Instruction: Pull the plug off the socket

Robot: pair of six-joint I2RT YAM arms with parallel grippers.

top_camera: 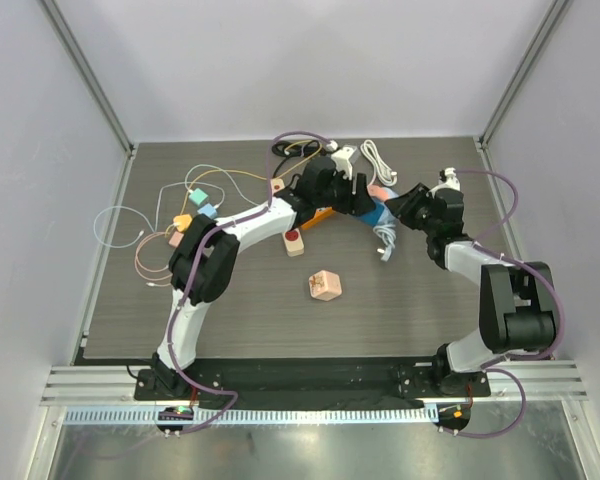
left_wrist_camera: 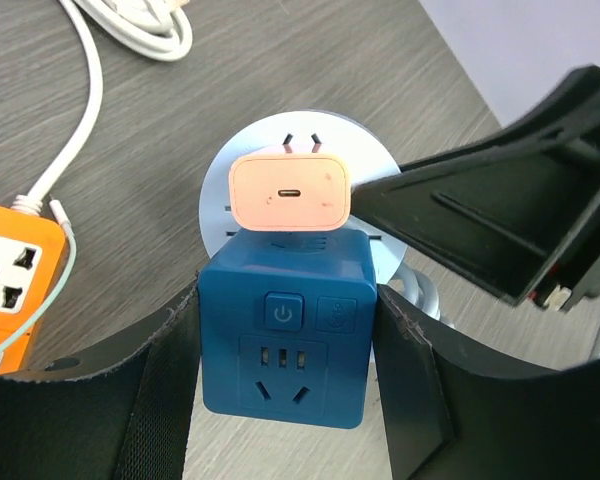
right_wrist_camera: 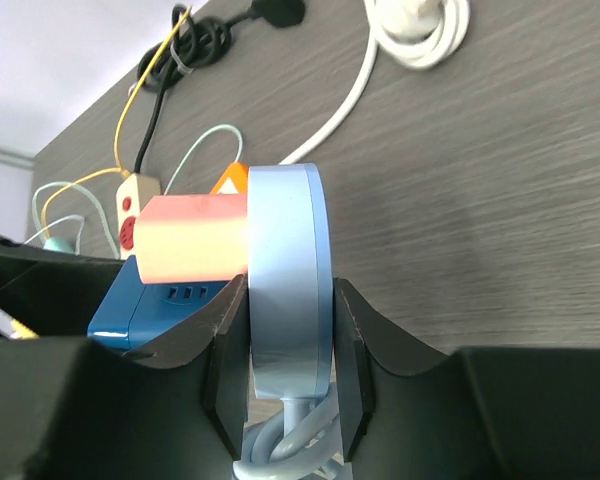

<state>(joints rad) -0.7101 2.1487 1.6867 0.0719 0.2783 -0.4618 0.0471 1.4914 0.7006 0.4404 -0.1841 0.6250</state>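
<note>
Left claw [left_wrist_camera: 285, 350]: about half open, one finger on each side of the blue cube [left_wrist_camera: 285, 300], both pads touching it. The cube is held.

Right claw [right_wrist_camera: 290, 372]: narrower, closed across the pale blue disc [right_wrist_camera: 290, 270], one finger on each flat face. The disc stands on edge between them, and its cable hangs in loops below.

Plug [left_wrist_camera: 288, 192]: pink, port face towards my left camera. It sits at the far end of the cube with its back against the disc's face. I cannot tell from here which of the two it is seated in.

Position: the claws meet at the back centre of the table [top_camera: 430, 300], close to its rear edge and the back wall.

Room: bare table lies in front of the claws towards my bases, and more to the right of the right arm. The rear and left sides are tighter.

Around, left side:
- orange strip [left_wrist_camera: 10, 270] just beside the left finger, with its white lead running back
- beige power strip with red sockets [top_camera: 295, 242] near the left forearm
- thin loose wires [top_camera: 130, 235] spread towards the left edge

Around, behind:
- white coil [right_wrist_camera: 420, 25]
- black cable bundle [right_wrist_camera: 195, 45]
- small beige adapter [right_wrist_camera: 130, 200] on a yellow wire

Around, front: wooden block [top_camera: 326, 286], well apart from both claws.

In the way: the right claw's body fills the space just right of the plug in the left wrist view. The cube and disc close it in on two sides.
</note>
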